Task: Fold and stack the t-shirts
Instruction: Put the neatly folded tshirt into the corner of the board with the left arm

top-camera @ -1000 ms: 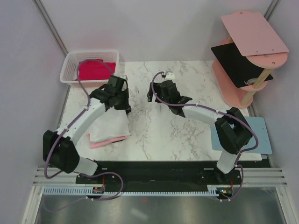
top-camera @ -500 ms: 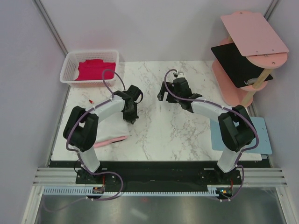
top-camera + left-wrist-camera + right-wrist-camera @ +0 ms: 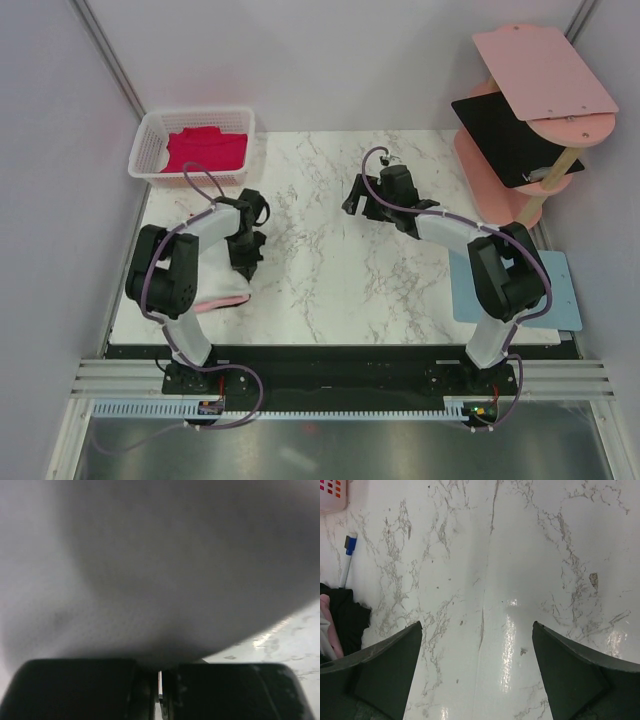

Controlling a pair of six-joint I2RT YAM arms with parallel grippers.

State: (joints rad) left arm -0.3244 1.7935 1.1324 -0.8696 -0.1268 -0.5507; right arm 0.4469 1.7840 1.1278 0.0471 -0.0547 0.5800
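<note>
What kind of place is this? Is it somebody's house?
Probably a robot test lab, not a house. A left arm and a right arm are bolted to the near edge of a marble-look table, plain grey panels wall it in, and a basket holds a red t-shirt.

Left arm (image 3: 205, 228) & right arm (image 3: 445, 230) are showing white shells w/ black joints; purple cables (image 3: 203, 175) are looping along both; right gripper (image 3: 477, 625) fingers (image 3: 385, 675) are looking dark, wedge-shaped
</note>
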